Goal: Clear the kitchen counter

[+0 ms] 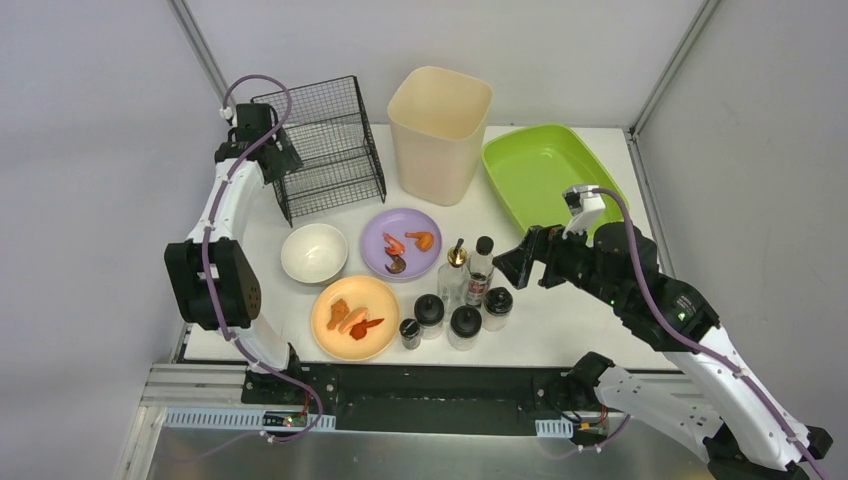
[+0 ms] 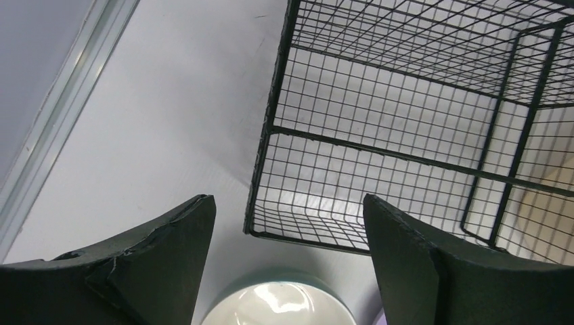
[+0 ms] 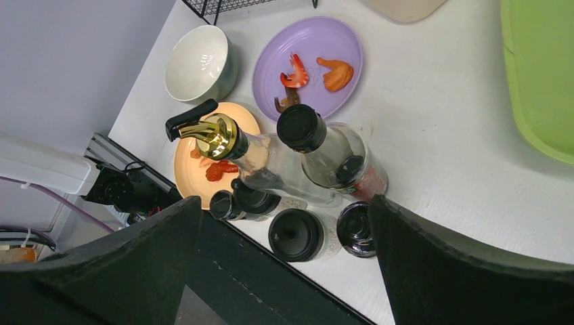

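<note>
Your right gripper (image 1: 512, 262) hangs with its jaws wide apart and nothing clamped, just right of the black-capped bottle (image 1: 482, 262); you cannot tell whether it touches. Your left gripper (image 2: 285, 201) is likewise spread and holds nothing, above the near left corner of the wire basket (image 1: 330, 160).

Count outward from there:
- Two bottles, the second a gold-pourer bottle (image 1: 455, 268) just beside the first.
- Four black-lidded jars (image 1: 465, 322) bunched just in front of the bottles.
- Two plates: a purple plate (image 1: 402, 222) with three food pieces (image 1: 396, 244), and an orange plate (image 1: 345, 345) with a few more.
- One white bowl (image 1: 314, 253), one basket, one beige bin (image 1: 437, 150) and one green tray (image 1: 545, 170).

The right arm is folded low, its forearm crossing leftward from the right side. The left arm stretches up the left edge, elbow bent outward.

Everything sits on the kitchen counter (image 1: 585, 325). The jars and the orange plate lie near its front edge, and the tray reaches the right edge. Bare counter shows right of the jars, under the right arm.
</note>
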